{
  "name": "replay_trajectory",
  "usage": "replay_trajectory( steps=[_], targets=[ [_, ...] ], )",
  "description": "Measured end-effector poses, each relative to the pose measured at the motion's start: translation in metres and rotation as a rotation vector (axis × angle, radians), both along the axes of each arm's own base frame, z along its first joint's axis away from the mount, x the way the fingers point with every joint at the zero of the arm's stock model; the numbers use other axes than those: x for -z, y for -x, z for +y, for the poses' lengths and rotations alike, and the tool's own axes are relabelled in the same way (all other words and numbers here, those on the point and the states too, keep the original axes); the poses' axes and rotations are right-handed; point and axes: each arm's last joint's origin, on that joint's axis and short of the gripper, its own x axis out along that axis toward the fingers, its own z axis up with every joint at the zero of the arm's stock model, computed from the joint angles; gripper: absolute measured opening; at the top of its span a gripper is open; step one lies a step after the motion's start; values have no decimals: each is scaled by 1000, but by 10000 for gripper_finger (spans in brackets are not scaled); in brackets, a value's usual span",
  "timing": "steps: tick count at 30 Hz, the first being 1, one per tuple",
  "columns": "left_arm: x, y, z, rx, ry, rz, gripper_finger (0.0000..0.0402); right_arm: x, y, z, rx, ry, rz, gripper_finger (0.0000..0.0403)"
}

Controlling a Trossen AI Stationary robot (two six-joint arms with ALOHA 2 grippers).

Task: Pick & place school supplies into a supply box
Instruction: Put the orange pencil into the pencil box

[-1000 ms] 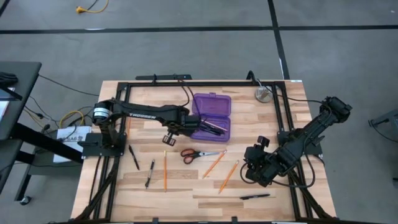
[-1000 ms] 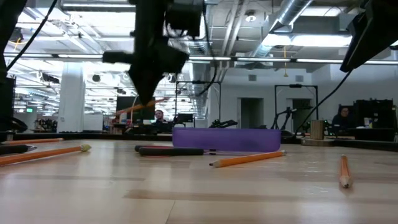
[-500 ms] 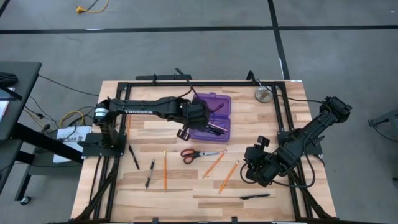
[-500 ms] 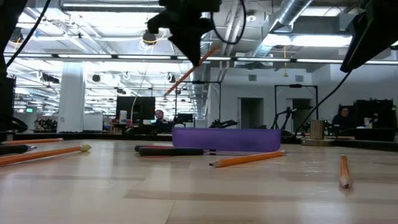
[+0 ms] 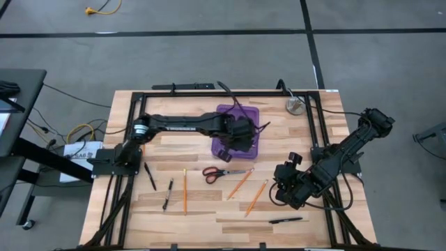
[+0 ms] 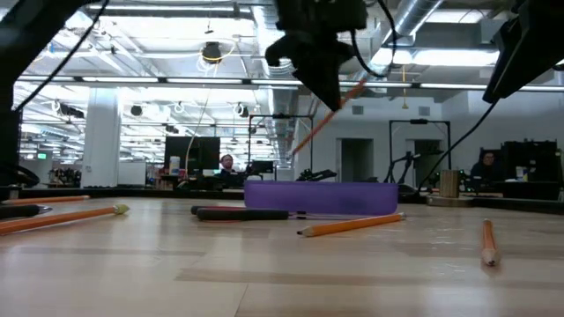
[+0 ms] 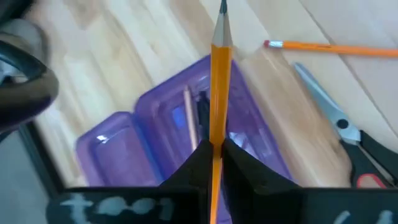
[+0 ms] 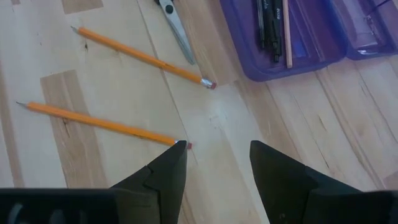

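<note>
My left gripper (image 5: 237, 139) hangs above the open purple supply box (image 5: 245, 113), shut on an orange pencil (image 6: 317, 128). In the left wrist view the box (image 7: 168, 115) holds a pencil and black pens. On the table nearer me lie the red-and-black scissors (image 5: 226, 172), three orange pencils (image 5: 185, 189) (image 5: 240, 183) (image 5: 256, 197) and three black pens (image 5: 150, 176) (image 5: 168, 194) (image 5: 286, 220). At the table's right, my right gripper (image 5: 286, 185) stands open above the wood, its fingers (image 8: 168, 168) near a pencil's eraser end. My left gripper pinches the pencil's shaft (image 7: 215, 138) between its two fingertips. The fingers come from above, slanting down, and cross the pencil. The sharpened end (image 7: 222, 7) sticks out well beyond them. The pencil is lifted clear and tilted over the box.
A round silver disc (image 5: 295, 105) lies at the far right corner. A black metal frame (image 5: 209, 93) runs along the table's edges. Bare wood lies between the scissors and the near edge.
My left gripper has carried the pencil toward the table's right, from beside the box's left edge to above the box, rising a little. It has tipped to point down less steeply, and the pencil now slants more steeply than before. It has stayed shut.
</note>
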Motion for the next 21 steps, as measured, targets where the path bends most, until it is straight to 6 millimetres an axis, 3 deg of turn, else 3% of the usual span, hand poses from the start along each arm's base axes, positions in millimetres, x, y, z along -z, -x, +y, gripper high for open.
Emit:
replay_trajectory(
  steps=[10, 21],
  targets=[
    [37, -11, 0, 9, 31, 135, 9, 0, 0, 1, -5, -21, 17, 169],
    [40, -10, 1, -37, 51, 154, 18, 0, 0, 1, 1, -25, 15, 169]
  ],
)
